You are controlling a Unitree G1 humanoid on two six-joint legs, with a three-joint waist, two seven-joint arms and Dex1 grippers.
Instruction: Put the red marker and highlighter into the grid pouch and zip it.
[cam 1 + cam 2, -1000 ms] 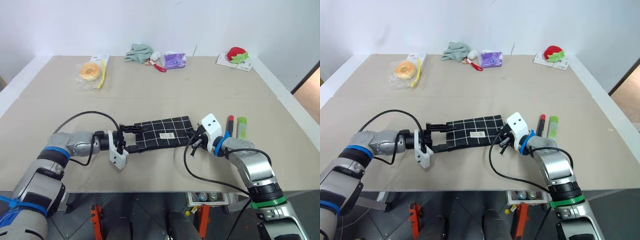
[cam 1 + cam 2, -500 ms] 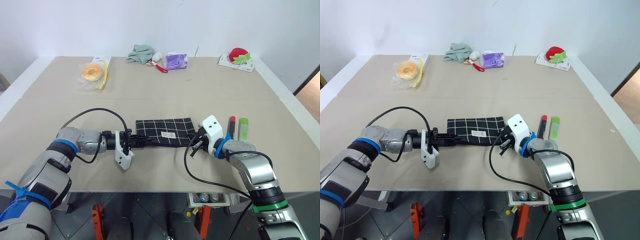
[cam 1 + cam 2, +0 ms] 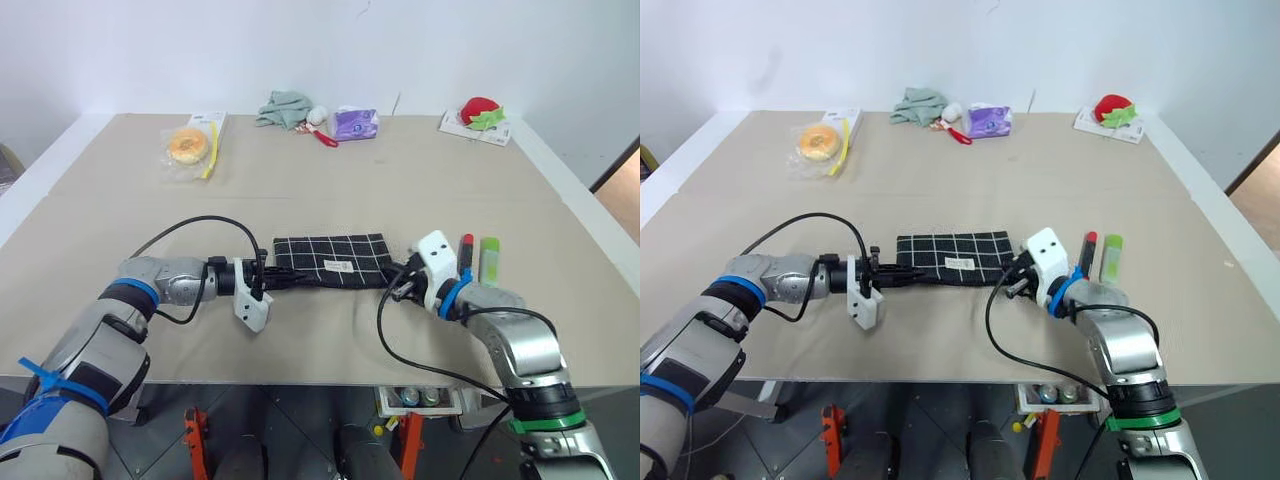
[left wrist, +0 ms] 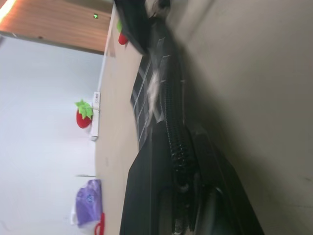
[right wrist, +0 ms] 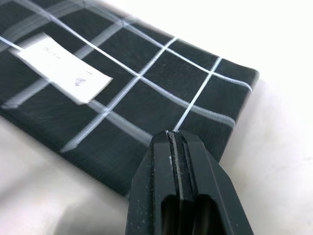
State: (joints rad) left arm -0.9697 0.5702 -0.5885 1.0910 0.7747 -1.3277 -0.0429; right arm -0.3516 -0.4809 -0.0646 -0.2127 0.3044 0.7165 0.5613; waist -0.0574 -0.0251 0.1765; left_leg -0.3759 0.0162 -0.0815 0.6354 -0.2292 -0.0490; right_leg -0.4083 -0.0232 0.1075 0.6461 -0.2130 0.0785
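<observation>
Here, flat gridded fabric pouch (image 3: 330, 260), slim marker (image 3: 465, 252)

Silver arms, blue wrist bands, white camera blocks, looping black cables.

Beige table (image 3: 330, 190) against a plain white wall (image 3: 300, 50).

You get bright, even light and soft shadows on the table (image 3: 330, 190); both close wrist pictures look blurred.
</observation>
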